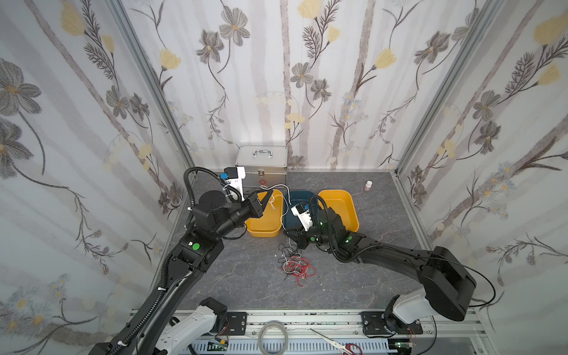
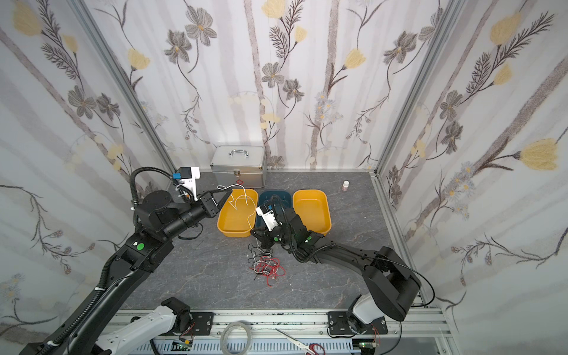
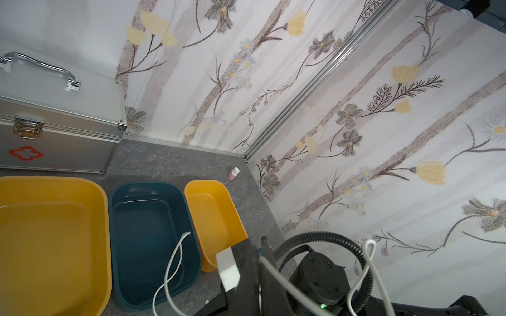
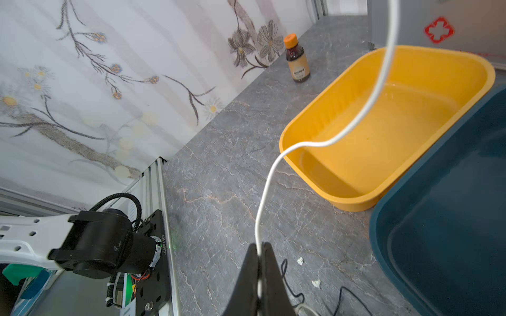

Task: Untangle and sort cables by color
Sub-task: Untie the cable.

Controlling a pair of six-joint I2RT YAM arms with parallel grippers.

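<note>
Legibly, red cross (image 3: 26,153), case (image 3: 68,136) (lettering blurred), white cable (image 4: 256,232)

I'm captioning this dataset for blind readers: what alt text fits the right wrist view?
The right gripper is shut on a white cable that rises and curves past a yellow bin on the grey table. A dark blue bin sits beside it, and a brown bottle with an orange cap stands near the wall.

We see walls (image 1: 292,76) papered in pale stripes with grey and yellow flowers, joined at the corners by aluminium posts (image 1: 155,89). Our worktop (image 1: 246,276) is grey, marbled and evenly lit, with an aluminium rail (image 1: 307,318) along its near edge.
</note>
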